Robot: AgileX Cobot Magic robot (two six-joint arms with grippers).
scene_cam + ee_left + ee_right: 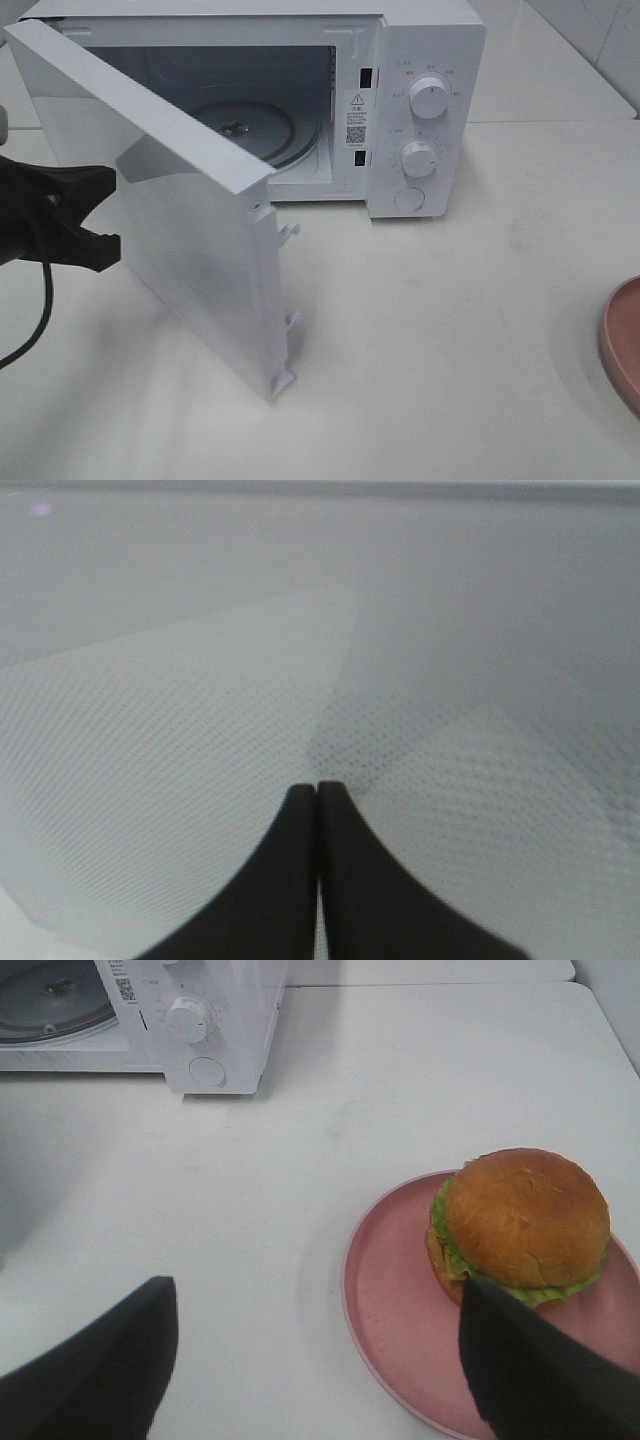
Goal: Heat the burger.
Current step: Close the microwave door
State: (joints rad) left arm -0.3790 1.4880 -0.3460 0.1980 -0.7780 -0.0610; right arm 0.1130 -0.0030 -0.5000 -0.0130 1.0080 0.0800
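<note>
From above, only the plate (625,345) rim shows at 4 o'clock. The right wrist view shows the burger (522,1225) on it, right gripper (320,1360) spread wide and empty. Left gripper (318,792) pressed together against the microwave door (190,230)

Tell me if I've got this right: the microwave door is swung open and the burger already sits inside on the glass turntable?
Not quite. The microwave door is open, but the burger sits on the pink plate out on the table, as the right wrist view shows. The turntable is bare.

Bright, even light with soft shadows on the white table (480,330); left wrist view is blurred
</note>
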